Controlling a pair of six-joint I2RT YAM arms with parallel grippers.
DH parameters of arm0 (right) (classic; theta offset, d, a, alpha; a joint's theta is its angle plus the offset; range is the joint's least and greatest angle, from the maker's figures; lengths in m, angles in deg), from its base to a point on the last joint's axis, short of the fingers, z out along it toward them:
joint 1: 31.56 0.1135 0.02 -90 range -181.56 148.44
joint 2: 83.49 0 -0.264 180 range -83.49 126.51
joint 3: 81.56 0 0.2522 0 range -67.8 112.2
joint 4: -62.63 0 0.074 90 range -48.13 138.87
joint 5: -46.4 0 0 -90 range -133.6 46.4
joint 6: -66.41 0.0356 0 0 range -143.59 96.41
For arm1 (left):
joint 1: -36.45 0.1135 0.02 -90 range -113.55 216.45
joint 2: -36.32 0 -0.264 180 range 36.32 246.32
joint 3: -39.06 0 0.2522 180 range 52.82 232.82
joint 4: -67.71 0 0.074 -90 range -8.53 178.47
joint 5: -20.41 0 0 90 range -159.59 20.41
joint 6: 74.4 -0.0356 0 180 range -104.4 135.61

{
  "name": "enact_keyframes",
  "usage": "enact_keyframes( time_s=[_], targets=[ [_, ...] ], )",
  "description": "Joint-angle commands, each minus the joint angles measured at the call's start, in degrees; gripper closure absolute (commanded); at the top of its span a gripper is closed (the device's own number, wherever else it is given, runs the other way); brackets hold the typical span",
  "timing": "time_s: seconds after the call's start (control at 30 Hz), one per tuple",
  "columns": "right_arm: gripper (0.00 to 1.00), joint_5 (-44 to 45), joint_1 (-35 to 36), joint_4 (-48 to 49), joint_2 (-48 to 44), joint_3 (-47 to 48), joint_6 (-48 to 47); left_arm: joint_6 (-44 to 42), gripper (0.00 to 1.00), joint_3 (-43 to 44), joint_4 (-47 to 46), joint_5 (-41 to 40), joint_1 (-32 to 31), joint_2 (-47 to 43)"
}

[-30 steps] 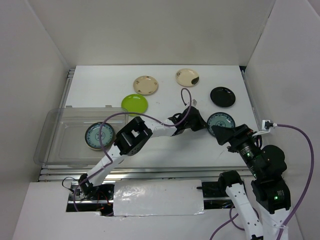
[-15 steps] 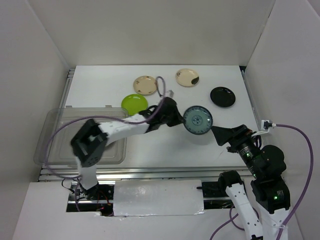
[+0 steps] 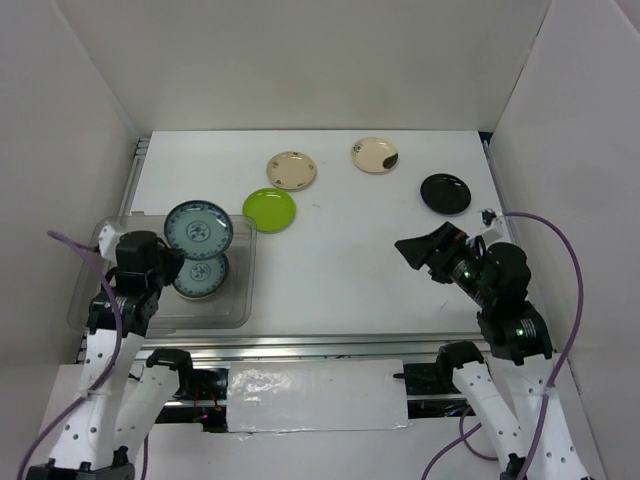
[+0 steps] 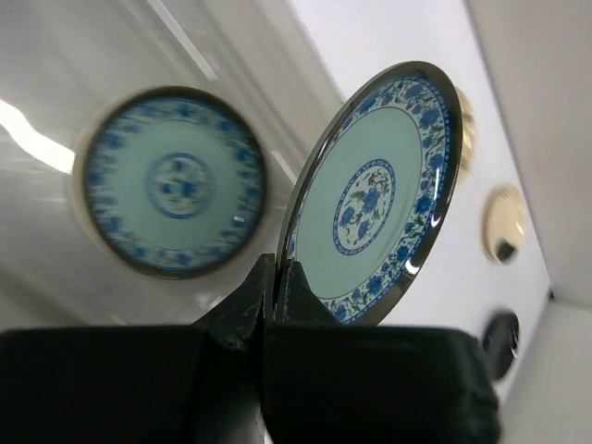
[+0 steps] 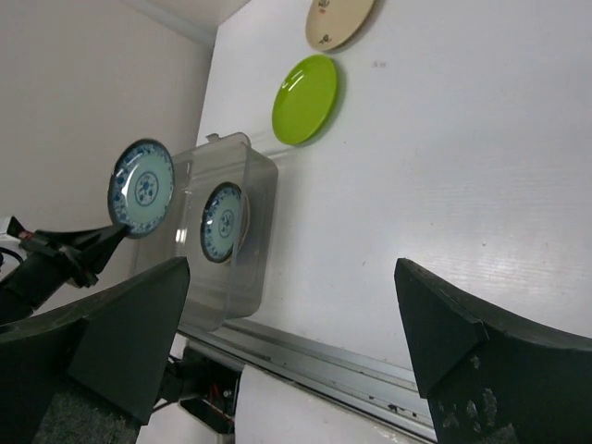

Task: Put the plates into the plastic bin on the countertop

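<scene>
No brand or lettering shows anywhere. The dark marks on the two cream plates [image 3: 291,170] [image 3: 375,154] at the far side are too small to read.

The left gripper [image 4: 275,296] has its jaws pressed together on the lower rim of a blue-patterned plate [image 4: 375,194], which is tilted well upward with its face open to the wrist camera. From above, this held plate [image 3: 198,229] hangs over the far right part of the plastic bin [image 3: 85,290]. A second blue-patterned plate [image 3: 198,276] lies on top of a cream plate in the bin, just nearer than the held one.

The bin sits at the near left of the countertop [image 3: 340,270], and its left end reaches past the table's edge. A lime green plate [image 3: 269,209] lies just beyond the bin's far right corner. A black plate [image 3: 445,193] lies far right, well apart from the others.

The right gripper [image 5: 292,277] is spread wide with nothing between its fingers, over bare white top at the right. A broad bare stretch runs between the two arms, bounded by the metal rail [image 3: 300,345] at the near edge.
</scene>
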State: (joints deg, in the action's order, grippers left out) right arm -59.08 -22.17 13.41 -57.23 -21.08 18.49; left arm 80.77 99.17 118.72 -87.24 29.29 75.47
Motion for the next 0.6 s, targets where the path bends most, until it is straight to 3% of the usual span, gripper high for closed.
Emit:
enact_keyframes(
  time_s=[0.0, 0.17, 0.37, 0.43, 0.53, 0.57],
  targets=[
    [0.0, -4.6, -0.1, 10.3, 4.4, -2.5, -1.3, -3.6, 1.0, -1.9, 7.9, 2.3, 9.0, -1.5],
    [0.0, -11.8, 0.1, 19.5, 12.7, -5.2, 1.3, -7.9, 1.0, -11.2, 3.7, 7.7, 20.0, -0.2],
    [0.0, -13.3, 1.9, 23.8, 15.1, -6.2, 1.9, -11.1, 1.0, -15.1, -1.9, 14.0, 25.0, -0.1],
    [0.0, -13.2, 3.4, 25.3, 15.7, -6.6, 2.1, -11.6, 0.92, -15.4, -2.9, 14.8, 25.1, 0.7],
    [0.0, -12.3, 6.2, 30.3, 20.0, -7.8, 2.8, -11.9, 0.47, -15.8, -2.9, 16.6, 25.2, 0.7],
    [0.0, -11.9, 7.0, 31.8, 22.1, -8.5, 3.2, -11.7, 0.13, -15.6, -2.2, 16.6, 24.7, -0.1]
  ],
)
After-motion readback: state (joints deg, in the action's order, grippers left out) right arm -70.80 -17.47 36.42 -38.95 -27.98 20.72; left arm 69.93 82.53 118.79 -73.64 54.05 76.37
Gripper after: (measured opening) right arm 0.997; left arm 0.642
